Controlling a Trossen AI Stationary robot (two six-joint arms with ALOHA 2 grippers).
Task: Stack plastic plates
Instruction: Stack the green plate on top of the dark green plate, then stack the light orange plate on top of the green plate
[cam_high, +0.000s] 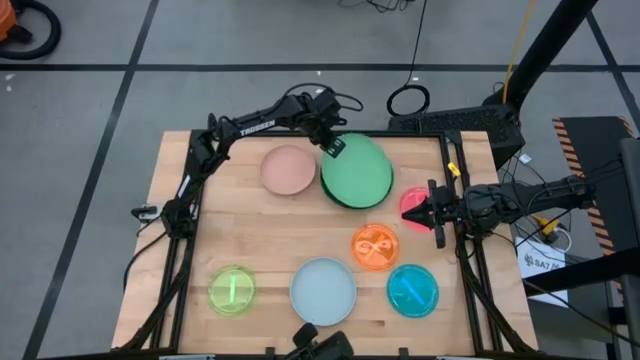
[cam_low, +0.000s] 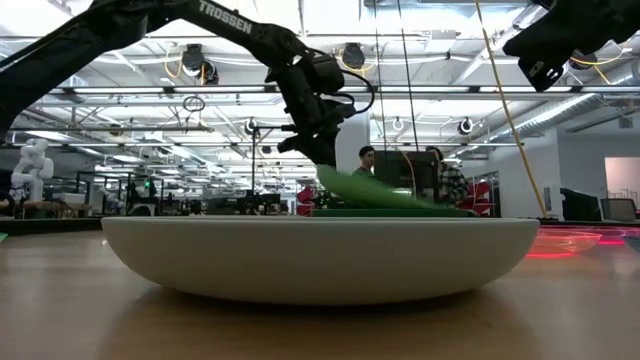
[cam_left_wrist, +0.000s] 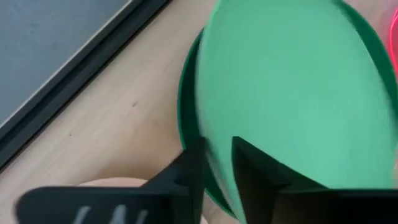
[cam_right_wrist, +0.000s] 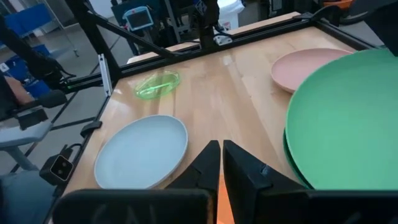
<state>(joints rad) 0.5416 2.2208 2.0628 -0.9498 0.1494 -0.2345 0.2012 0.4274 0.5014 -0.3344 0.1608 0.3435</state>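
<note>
My left gripper (cam_high: 331, 146) is opening on the mint green plate (cam_high: 357, 172) at the table's far middle. That plate lies tilted over the dark green plate (cam_high: 343, 202), whose rim also shows in the left wrist view (cam_left_wrist: 185, 118). The pale pink plate (cam_high: 288, 170) rests flat on the table to their left. My right gripper (cam_high: 428, 212) is shut and empty, over the hot pink plate (cam_high: 411, 203) near the right edge. The orange plate (cam_high: 375, 247), cyan plate (cam_high: 412, 290), light blue plate (cam_high: 323, 290) and lime plate (cam_high: 232, 290) lie flat on the near half. My left gripper is letting go of the mint green plate's rim (cam_left_wrist: 217, 155) at its far left side, one finger over the plate's upper face and one under it. The fingers slant down from the far left. That rim (cam_low: 330, 175) is raised, and the plate slopes down onto the dark green plate (cam_low: 390, 212).
The wooden table (cam_high: 250, 230) has a black frame rail (cam_high: 400, 135) along its far edge, close to the two green plates. Bare wood lies left of the pale pink plate and in the table's middle. People stand in the room beyond (cam_low: 367, 160).
</note>
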